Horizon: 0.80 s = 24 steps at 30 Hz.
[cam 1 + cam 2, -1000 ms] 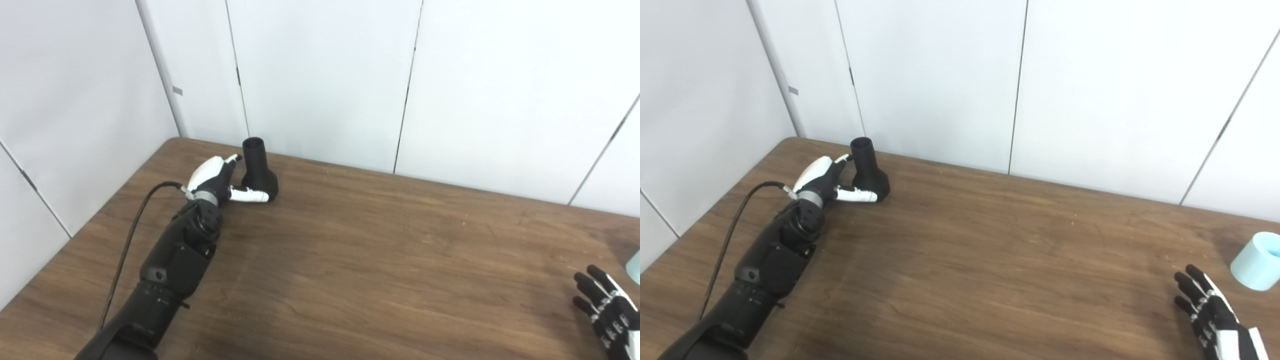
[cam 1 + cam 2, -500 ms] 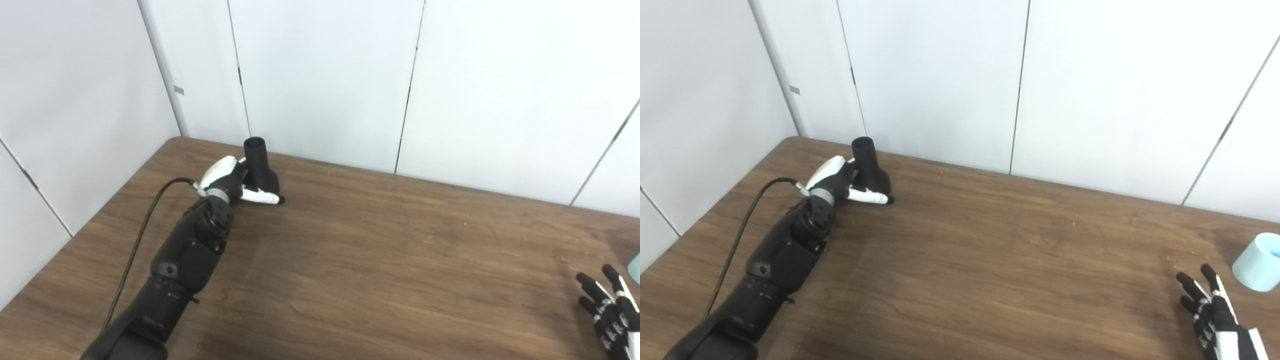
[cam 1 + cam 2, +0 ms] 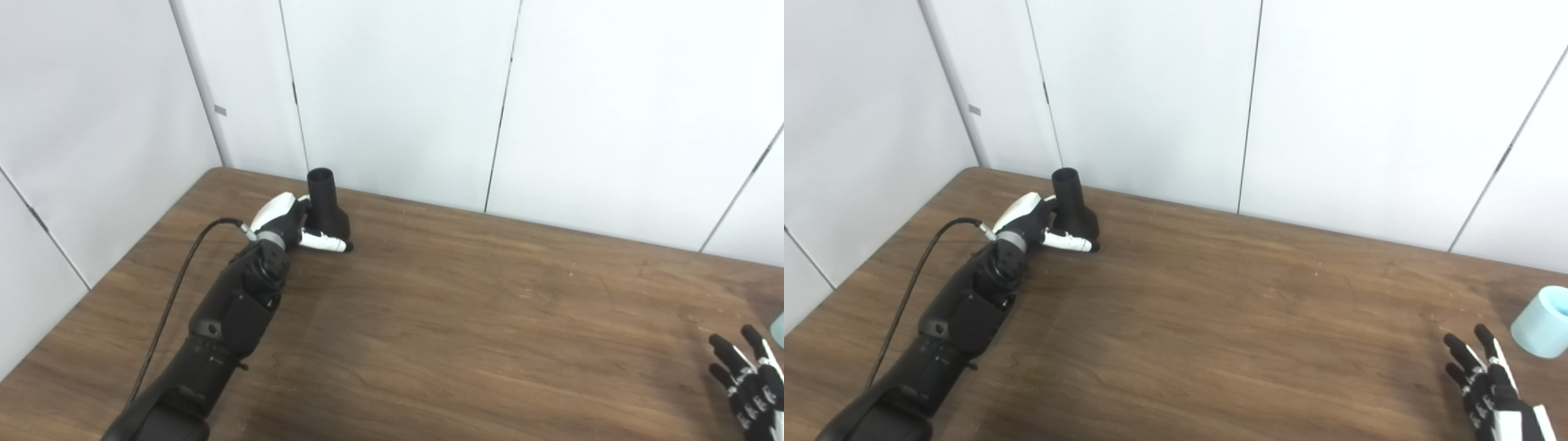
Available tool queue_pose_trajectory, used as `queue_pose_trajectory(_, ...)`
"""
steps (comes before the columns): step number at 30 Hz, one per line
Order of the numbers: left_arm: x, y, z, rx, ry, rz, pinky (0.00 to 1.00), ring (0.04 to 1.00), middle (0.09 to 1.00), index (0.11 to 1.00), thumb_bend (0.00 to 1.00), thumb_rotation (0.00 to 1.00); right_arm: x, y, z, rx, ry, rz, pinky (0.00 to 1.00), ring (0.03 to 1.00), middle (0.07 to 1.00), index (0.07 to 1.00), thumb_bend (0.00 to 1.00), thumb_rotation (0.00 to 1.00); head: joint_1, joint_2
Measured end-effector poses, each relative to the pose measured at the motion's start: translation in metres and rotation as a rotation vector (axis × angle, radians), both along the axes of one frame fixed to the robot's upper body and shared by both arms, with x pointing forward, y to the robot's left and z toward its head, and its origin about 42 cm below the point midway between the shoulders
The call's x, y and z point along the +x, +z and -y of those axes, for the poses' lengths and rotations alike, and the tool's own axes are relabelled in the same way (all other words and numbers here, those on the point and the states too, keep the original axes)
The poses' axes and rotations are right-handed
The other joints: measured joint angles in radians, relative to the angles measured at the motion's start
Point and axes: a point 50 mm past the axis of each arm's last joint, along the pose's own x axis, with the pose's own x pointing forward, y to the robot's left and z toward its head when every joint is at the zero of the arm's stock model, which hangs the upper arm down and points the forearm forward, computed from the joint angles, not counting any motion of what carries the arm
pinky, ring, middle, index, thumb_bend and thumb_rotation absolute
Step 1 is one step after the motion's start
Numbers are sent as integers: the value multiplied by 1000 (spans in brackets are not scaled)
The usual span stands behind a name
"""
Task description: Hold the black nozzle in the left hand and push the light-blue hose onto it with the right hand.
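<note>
Left hand: fingers wrapping the black nozzle, far-left corner of the surface; grip looks partial.
Right hand: fingers apart, empty, near the light-blue hose.
Risk: nozzle may tip.

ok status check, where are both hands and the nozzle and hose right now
Left hand wrapped around black nozzle, nozzle upright on table. Right hand open, empty, short of light-blue hose. Nothing between them.

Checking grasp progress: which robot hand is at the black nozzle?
The left robot hand, wrapped around the black nozzle; the right robot hand is open beside the light-blue hose.
</note>
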Motion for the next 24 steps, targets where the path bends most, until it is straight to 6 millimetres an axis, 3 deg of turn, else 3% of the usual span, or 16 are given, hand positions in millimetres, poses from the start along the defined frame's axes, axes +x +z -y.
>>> queue_pose_trajectory(6, 1, 1, 0, -6, 3, 8, 1000, 878, 783, 746, 871, 142, -1, 0, -1, 10, -13, 4, 932, 951, 895, 1000, 710, 890, 2, 0)
queue_pose_trajectory(8, 1, 1, 0, -3, 7, 15, 1000, 820, 698, 690, 845, 80, -2, 0, -2, 11, -14, 5, 934, 946, 892, 1000, 706, 891, 2, 0)
queue_pose_trajectory(9, 1, 2, 0, 1, 11, 21, 898, 747, 643, 644, 834, 41, -2, 0, -2, 11, -14, 6, 935, 945, 890, 1000, 705, 892, 0, 0)
queue_pose_trajectory(11, 1, 3, -1, 11, 20, 45, 747, 612, 529, 518, 589, 8, -2, 0, -2, 10, -16, 6, 937, 948, 890, 1000, 693, 893, 0, 2)
queue_pose_trajectory(13, 1, 3, -1, 21, 30, 63, 720, 595, 517, 482, 536, 1, -2, 0, -2, 9, -20, 6, 937, 950, 889, 1000, 678, 898, 0, 0)
queue_pose_trajectory(15, 2, 2, -1, 28, 37, 68, 708, 598, 517, 474, 525, 0, -2, 0, -2, 8, -23, 5, 937, 952, 889, 1000, 671, 902, -2, 0)
queue_pose_trajectory(16, 2, 2, -1, 29, 36, 69, 622, 586, 509, 479, 524, 0, -2, 0, -2, 7, -23, 5, 937, 952, 886, 1000, 664, 909, -2, 0)
queue_pose_trajectory(19, 3, 2, 0, 33, 38, 73, 547, 571, 508, 480, 522, 0, -2, 0, -2, 4, -24, 5, 939, 949, 885, 1000, 661, 918, -3, -2)
queue_pose_trajectory(24, 4, 3, 1, 32, 34, 70, 570, 589, 523, 471, 520, 0, -2, 1, -2, 1, -25, 6, 940, 948, 882, 1000, 660, 924, -5, 0)
